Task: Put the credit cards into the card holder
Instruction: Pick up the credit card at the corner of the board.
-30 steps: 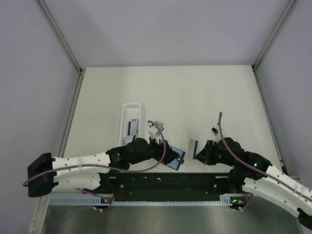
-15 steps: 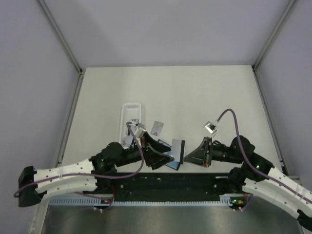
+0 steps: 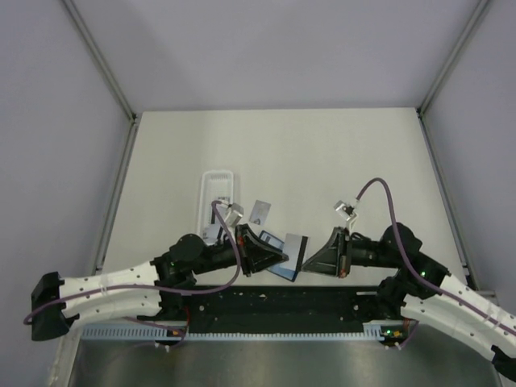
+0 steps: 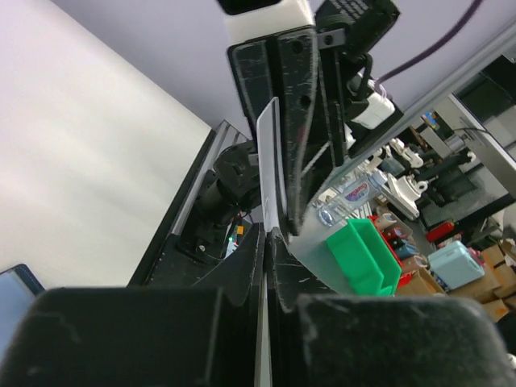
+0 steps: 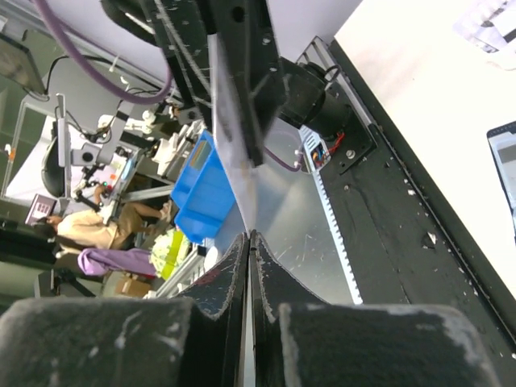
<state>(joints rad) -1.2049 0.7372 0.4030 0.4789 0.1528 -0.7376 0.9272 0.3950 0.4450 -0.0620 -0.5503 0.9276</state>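
Note:
One grey credit card is held flat between both arms, just above the table's near edge. My left gripper is shut on its left end and my right gripper is shut on its right end. In the left wrist view the card runs edge-on from my left gripper to the right fingers. The right wrist view shows the card rising from my right gripper. The open navy card holder lies on the table below the card. Another card lies flat behind it.
A long white tray with more cards stands at the left behind my left arm. The black base rail runs along the near edge right under both grippers. The card holder's corner shows at the right of the right wrist view.
My left gripper has shut on the card that my right gripper was holding. Both wrists turned to face each other, and the right arm carried the card leftward.

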